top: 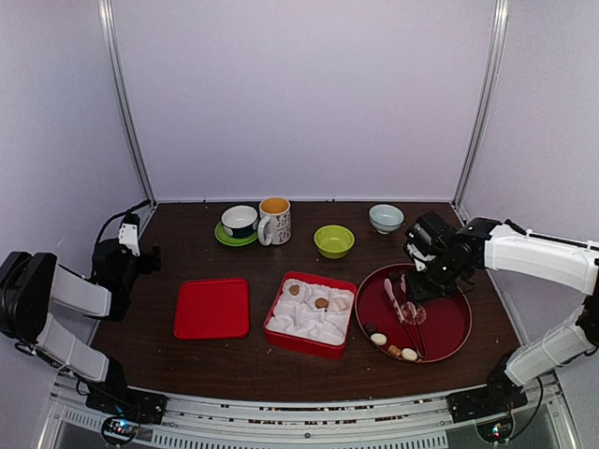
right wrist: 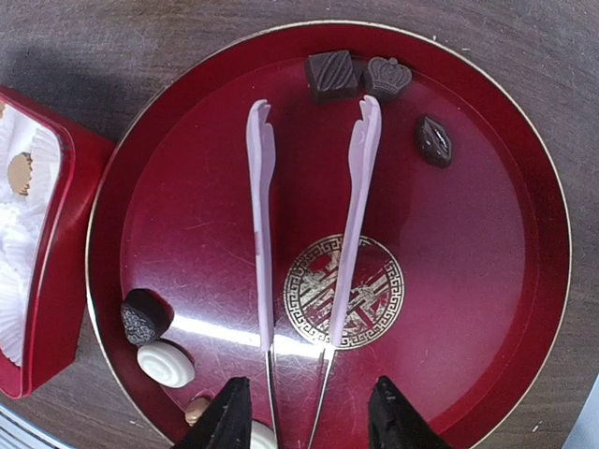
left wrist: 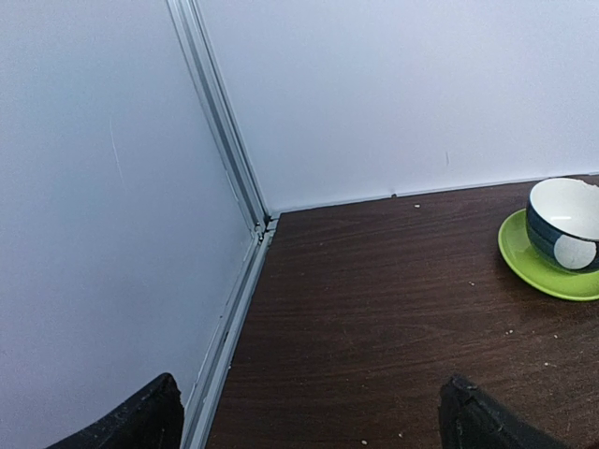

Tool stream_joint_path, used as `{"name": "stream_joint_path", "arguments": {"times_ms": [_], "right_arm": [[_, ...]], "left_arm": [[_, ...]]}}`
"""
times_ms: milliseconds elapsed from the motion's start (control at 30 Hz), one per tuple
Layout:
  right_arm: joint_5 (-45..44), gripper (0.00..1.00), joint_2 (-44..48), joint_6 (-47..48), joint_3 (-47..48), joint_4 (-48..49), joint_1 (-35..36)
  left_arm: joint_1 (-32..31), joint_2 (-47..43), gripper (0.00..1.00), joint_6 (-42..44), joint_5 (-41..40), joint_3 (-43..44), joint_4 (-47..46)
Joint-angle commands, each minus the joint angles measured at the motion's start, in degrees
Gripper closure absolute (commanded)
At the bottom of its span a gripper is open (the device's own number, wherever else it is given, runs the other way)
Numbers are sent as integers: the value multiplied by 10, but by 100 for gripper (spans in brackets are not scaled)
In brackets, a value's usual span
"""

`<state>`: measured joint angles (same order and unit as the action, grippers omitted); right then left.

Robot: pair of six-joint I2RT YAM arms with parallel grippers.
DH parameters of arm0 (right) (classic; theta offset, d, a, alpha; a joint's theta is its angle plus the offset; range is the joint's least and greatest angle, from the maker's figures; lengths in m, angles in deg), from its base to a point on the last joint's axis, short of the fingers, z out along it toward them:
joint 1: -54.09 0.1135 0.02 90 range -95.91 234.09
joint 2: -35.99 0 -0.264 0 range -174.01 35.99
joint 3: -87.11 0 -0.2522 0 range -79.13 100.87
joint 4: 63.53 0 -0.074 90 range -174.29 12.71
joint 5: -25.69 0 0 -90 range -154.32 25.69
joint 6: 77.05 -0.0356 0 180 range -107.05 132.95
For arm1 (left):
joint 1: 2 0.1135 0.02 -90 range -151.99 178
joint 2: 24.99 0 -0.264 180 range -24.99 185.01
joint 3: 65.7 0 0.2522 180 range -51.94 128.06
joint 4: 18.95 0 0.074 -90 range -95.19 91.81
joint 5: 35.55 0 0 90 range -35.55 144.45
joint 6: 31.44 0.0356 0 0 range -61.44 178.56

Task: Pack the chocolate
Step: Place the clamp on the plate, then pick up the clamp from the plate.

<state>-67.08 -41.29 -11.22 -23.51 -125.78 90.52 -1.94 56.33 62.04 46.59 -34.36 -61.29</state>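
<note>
Several chocolates lie on the round red tray (right wrist: 524,309): a dark square (right wrist: 332,75), a crown shape (right wrist: 387,75) and a dark oval (right wrist: 434,140) at the far side, and a dark round one (right wrist: 143,316) and a white swirl (right wrist: 166,363) at the near left. Pink-handled tongs (right wrist: 354,187) rest on the tray. My right gripper (right wrist: 304,421) is open, its fingers either side of the tongs' metal end with a gap on each side. The red box (top: 312,313) with white paper cups holds three chocolates (top: 321,302). Over by the left wall my left gripper (left wrist: 314,421) hangs open and empty.
The red lid (top: 212,308) lies left of the box. Along the back stand a cup on a green saucer (left wrist: 562,224), a patterned mug (top: 274,221), a green bowl (top: 334,241) and a pale bowl (top: 386,218). Walls enclose three sides.
</note>
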Motion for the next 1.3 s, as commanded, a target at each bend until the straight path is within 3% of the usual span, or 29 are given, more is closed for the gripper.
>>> {"name": "stream_joint_path", "arguments": {"times_ms": [0,233,467,1267], "right_arm": [[6,52,5,13,-3,9,-4],[45,33,52,-36,-112,94,1],[47,39,49,-78,-190,162,27],[16,46,10,-91,-217,206,63]], "left_arm": [[6,3,2,-3,5,7,-32],[6,3,2,-2,5,6,-33],[6,3,2,-2,5,6,-33],[5,3,2,-2,5,6,-33]]}}
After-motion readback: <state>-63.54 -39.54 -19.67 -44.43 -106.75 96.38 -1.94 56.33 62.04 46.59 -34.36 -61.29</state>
